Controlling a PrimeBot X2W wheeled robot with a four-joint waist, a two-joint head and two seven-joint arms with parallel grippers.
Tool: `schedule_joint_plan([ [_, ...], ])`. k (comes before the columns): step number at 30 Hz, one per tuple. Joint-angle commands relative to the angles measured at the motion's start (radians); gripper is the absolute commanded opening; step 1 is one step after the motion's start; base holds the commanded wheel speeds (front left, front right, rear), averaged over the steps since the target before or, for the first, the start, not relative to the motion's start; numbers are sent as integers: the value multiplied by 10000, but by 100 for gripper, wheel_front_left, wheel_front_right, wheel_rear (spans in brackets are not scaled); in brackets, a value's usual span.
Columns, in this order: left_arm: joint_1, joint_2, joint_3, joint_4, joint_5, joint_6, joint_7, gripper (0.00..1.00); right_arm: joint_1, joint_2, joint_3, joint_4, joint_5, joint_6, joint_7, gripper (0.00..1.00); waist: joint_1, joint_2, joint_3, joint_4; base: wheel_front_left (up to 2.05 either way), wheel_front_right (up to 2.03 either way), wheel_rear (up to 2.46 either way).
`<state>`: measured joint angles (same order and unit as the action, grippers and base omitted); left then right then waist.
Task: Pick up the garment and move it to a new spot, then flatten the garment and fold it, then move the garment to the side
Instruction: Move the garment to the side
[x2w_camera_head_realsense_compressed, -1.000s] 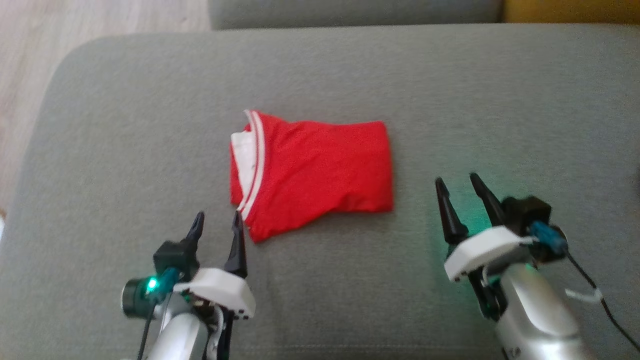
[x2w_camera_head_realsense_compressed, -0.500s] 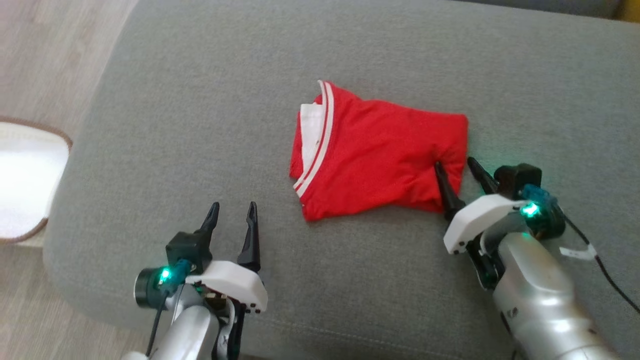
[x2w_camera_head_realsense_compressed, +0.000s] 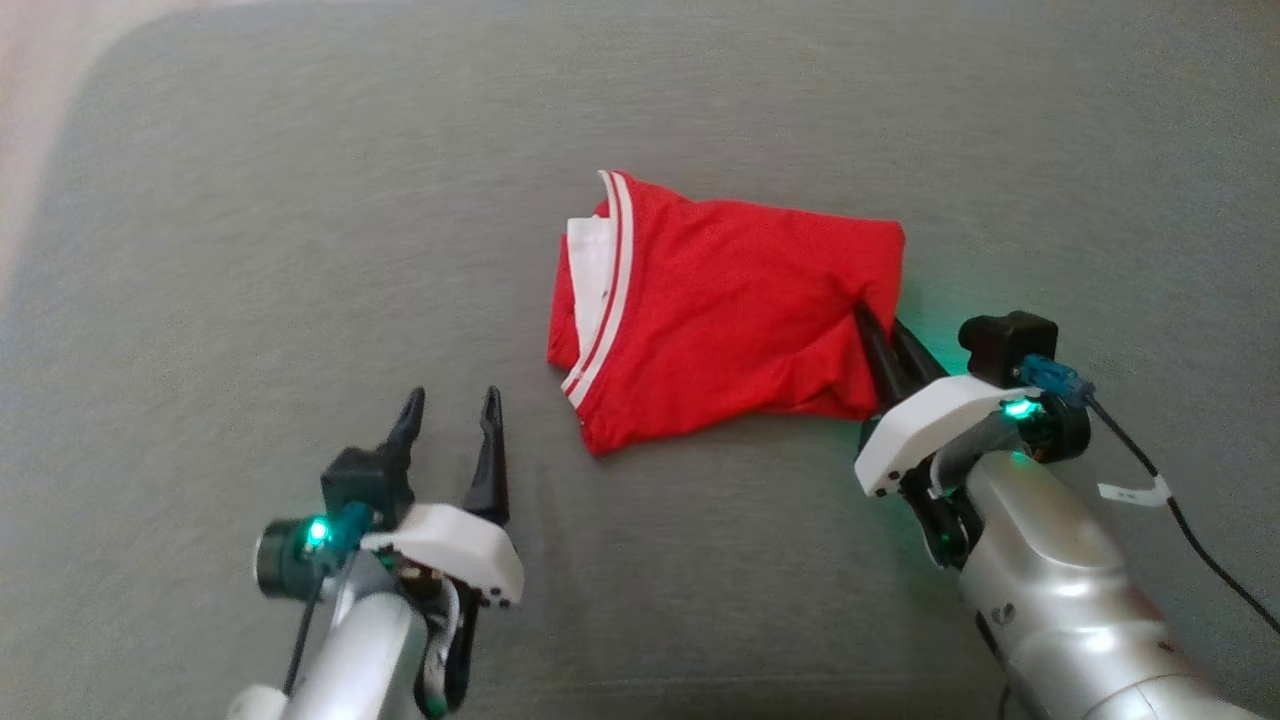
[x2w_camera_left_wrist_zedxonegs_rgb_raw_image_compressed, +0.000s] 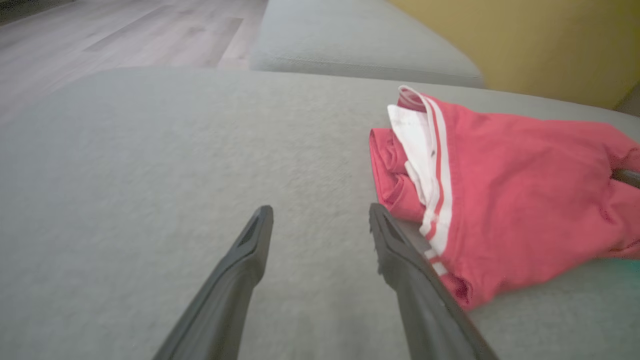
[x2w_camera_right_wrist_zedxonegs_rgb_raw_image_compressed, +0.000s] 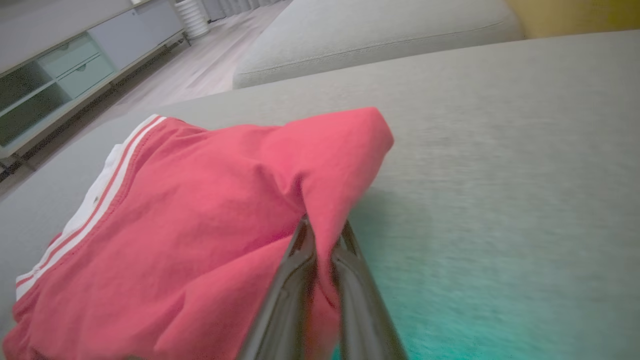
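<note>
The folded red garment (x2w_camera_head_realsense_compressed: 730, 310) with white-striped trim lies on the grey sofa cushion (x2w_camera_head_realsense_compressed: 300, 250). The right pincer (x2w_camera_head_realsense_compressed: 878, 322) is clamped on its right edge. The left pincer (x2w_camera_head_realsense_compressed: 453, 396), fingers apart, hovers near its front-left corner.

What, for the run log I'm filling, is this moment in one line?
phase: grasp; right gripper: shut on garment corner; left gripper: open, off garment

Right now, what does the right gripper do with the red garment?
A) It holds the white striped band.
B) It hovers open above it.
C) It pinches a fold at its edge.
C: in the right wrist view the right gripper is shut on a raised fold of the red garment.
</note>
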<state>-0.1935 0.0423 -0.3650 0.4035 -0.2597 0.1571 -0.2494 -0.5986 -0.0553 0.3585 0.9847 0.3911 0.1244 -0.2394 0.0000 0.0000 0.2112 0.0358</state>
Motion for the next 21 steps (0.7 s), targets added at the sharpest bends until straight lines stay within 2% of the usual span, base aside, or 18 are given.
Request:
schedule_joint_plan([
  [1, -561, 79, 451, -213, 161, -41, -124, 100, -59, 51, 283, -324, 192, 63, -177, 0, 0, 0, -18, -1727, 0, 0, 0],
  [6, -850, 79, 763, -2, 434, -192, -124, 100, -185, 51, 788, -655, 611, 63, -204, 0, 0, 0, 196, -3677, 0, 0, 0],
  [12, -1082, 79, 970, 214, 720, -417, -124, 100, -127, 51, 1032, -1104, 936, 63, -220, 0, 0, 0, 435, -5405, 0, 0, 0],
  [15, -1124, 79, 968, 312, 796, -513, -124, 100, -136, 51, 837, -1178, 753, 63, -221, 0, 0, 0, 513, -5662, 0, 0, 0],
  [21, -1139, 79, 890, 391, 818, -596, -124, 100, -603, -173, 408, -1112, 28, 63, -222, 0, 0, 0, 625, -5571, 0, 0, 0],
])
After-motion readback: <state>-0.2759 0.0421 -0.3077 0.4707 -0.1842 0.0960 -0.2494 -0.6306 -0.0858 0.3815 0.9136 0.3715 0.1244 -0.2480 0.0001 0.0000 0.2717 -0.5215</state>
